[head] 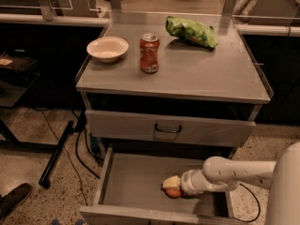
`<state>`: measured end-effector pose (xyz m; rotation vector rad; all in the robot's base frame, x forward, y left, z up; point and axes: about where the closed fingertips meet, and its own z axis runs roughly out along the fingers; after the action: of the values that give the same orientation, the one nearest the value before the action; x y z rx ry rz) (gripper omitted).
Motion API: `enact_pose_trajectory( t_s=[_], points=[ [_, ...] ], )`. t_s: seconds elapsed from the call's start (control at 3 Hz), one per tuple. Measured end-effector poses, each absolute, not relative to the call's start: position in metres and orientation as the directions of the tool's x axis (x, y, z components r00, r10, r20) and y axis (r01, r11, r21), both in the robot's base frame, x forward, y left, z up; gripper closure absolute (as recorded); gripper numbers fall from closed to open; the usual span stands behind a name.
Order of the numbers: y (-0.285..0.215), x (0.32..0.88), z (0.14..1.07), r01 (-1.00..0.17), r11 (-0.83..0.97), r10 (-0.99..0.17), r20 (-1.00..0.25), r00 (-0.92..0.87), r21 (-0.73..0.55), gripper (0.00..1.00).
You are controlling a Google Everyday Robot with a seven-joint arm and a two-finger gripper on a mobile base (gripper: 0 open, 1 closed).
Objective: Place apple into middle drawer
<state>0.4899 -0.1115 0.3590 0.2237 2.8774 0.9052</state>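
Note:
The apple point(174, 192) is a small red-orange shape low inside the open middle drawer point(129, 186), near its right side, on or just above the grey floor. My gripper point(170, 185) reaches in from the right on a white arm and sits right over the apple, its pale fingertip point(171, 182) covering the apple's top. The drawer is pulled out wide below a closed drawer front with a dark loop handle point(168, 129).
On the cabinet top point(211, 74) stand a cream bowl point(107, 48), a red soda can point(149, 53) and a green chip bag point(191, 31). A black cable and a bar lie on the floor at left point(58, 149). A shoe point(13, 198) shows at bottom left.

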Motion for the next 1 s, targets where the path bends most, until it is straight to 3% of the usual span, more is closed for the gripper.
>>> enact_pose_trajectory(
  t_s=[0.67,1.0],
  points=[
    [-0.1115,0.4899,0.3589,0.105,0.811,0.175,-0.067,-0.982,0.576,0.11],
    [-0.1114,0.4898,0.3589,0.105,0.811,0.175,-0.067,-0.982,0.576,0.00]
  ],
)
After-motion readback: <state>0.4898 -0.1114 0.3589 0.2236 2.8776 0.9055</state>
